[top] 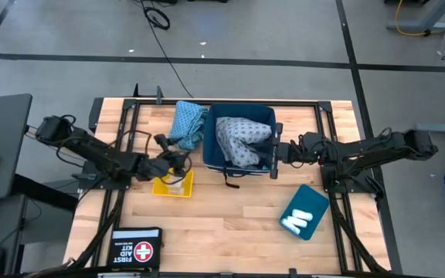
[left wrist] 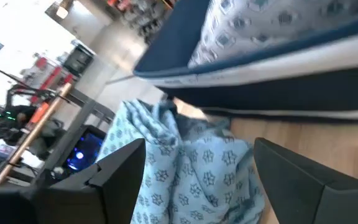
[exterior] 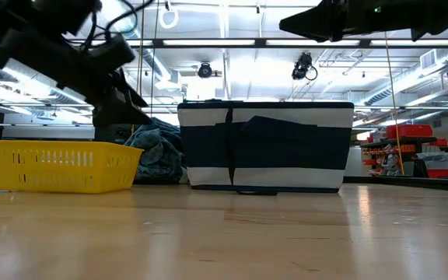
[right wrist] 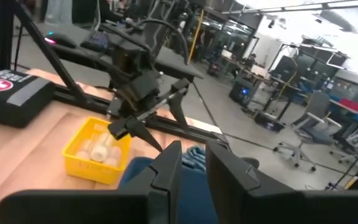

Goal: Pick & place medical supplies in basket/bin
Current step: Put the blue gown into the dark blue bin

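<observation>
A dark blue bin [top: 238, 114] stands at the middle of the table's far side, and a grey-blue patterned cloth [top: 236, 139] lies inside it. A teal-blue patterned cloth [top: 188, 121] lies on the table against the bin's left wall. Nearer stands a yellow basket [top: 174, 185] holding white rolls [right wrist: 101, 148]. My left gripper [left wrist: 194, 180] hovers open above the basket's far edge. It points toward the teal-blue cloth [left wrist: 185, 162] and is clear of it. My right gripper [right wrist: 194, 171] hangs at the bin's right rim [top: 275, 151], with a narrow, empty gap between its fingers.
A teal tray [top: 306, 202] with white rolls [top: 297, 220] lies at the near right. A black first aid kit [top: 136, 247] sits at the near left edge. Bare wood shows between the basket and the tray.
</observation>
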`<state>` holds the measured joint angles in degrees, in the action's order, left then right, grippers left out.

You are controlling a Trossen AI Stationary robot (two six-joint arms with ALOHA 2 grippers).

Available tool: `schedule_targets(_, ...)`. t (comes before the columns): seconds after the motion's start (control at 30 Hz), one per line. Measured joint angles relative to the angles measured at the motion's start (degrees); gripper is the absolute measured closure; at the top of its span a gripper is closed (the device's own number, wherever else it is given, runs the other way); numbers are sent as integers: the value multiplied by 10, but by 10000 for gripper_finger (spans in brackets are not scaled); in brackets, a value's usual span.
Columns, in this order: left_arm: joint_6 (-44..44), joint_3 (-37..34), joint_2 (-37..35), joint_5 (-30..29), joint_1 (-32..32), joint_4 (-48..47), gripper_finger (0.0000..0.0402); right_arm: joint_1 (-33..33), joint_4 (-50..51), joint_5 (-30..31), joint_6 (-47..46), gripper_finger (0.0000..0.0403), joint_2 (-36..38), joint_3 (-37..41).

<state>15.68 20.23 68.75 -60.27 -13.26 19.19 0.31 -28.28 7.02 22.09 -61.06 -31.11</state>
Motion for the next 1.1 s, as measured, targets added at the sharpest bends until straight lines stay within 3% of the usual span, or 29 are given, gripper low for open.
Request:
schedule_targets(0.3,-3,4,20,52,86,-41,112,22,14,61,35,321,0,0)
schedule_targets(0.53,-16,4,64,94,145,-38,112,22,15,64,44,321,0,0)
schedule_targets(0.8,21,4,124,114,191,35,116,22,23,63,43,321,0,0)
schedule_targets(0.97,23,4,151,138,206,70,146,22,23,62,43,321,0,0)
schedule_targets(1.1,23,4,163,135,208,80,202,22,25,61,41,321,0,0)
